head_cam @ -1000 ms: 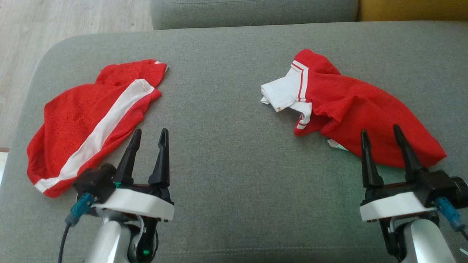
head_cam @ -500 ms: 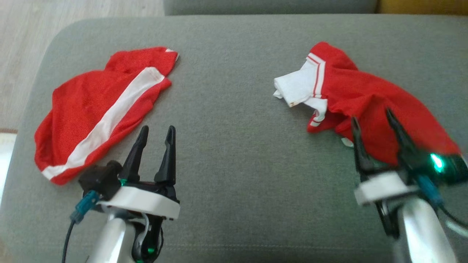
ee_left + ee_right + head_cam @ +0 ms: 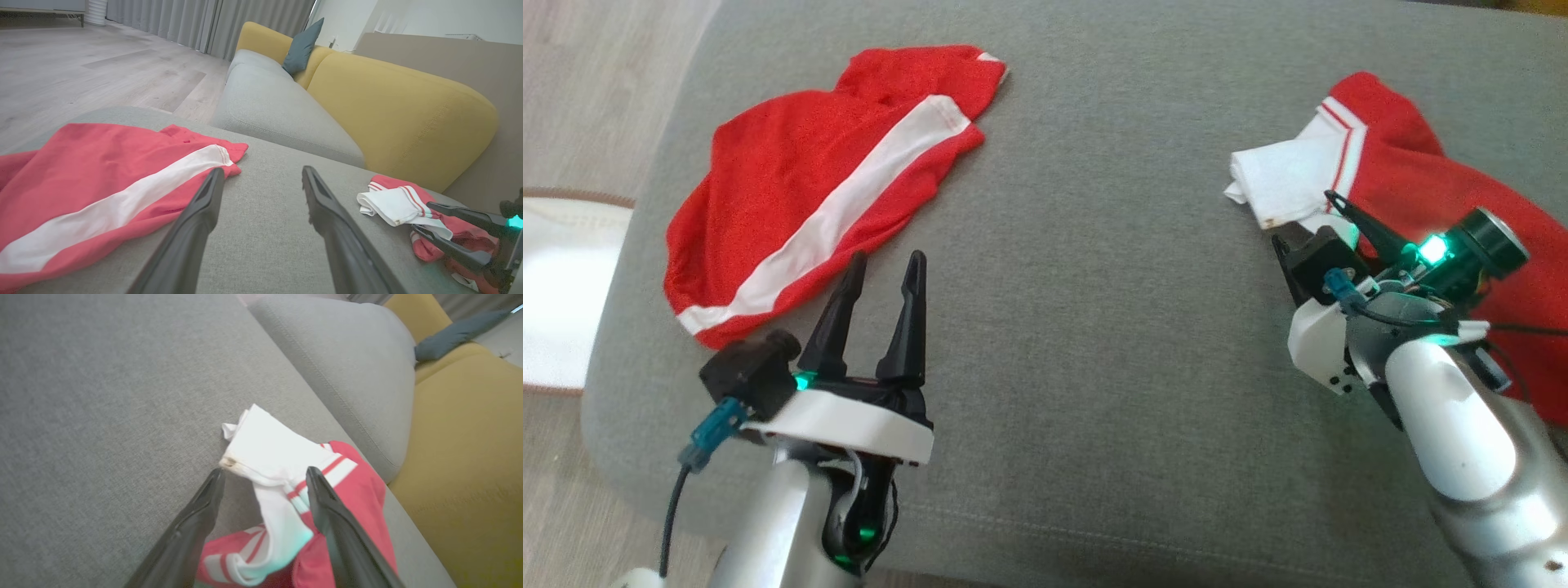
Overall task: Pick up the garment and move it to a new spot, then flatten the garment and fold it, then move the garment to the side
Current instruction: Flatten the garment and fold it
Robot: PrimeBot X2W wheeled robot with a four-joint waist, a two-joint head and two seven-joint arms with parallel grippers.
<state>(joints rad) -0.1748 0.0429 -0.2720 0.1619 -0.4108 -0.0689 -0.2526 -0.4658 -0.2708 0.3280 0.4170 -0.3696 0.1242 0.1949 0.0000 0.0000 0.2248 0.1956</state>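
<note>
Two red garments lie on the grey ottoman (image 3: pixel 1094 343). A red piece with a white stripe (image 3: pixel 825 180) is spread at the left. A crumpled red shirt with a white collar (image 3: pixel 1413 171) lies at the right. My right gripper (image 3: pixel 1307 219) is turned on its side at the shirt's collar. In the right wrist view its open fingers (image 3: pixel 265 472) straddle the white collar (image 3: pixel 269 453) without closing on it. My left gripper (image 3: pixel 888 257) hovers open and empty just beside the striped piece's near edge (image 3: pixel 102 192), fingers (image 3: pixel 262 170) over bare fabric.
A grey seat cushion (image 3: pixel 278 110) and a yellow sofa back (image 3: pixel 400 114) stand beyond the ottoman, with a blue pillow (image 3: pixel 300 47) on them. Wooden floor (image 3: pixel 588 98) and a white rug (image 3: pixel 564 294) lie off the ottoman's left edge.
The head camera has swung, shifting the whole picture. My right gripper has reached forward to the shirt's collar and rolled onto its side. The left gripper has held its place.
</note>
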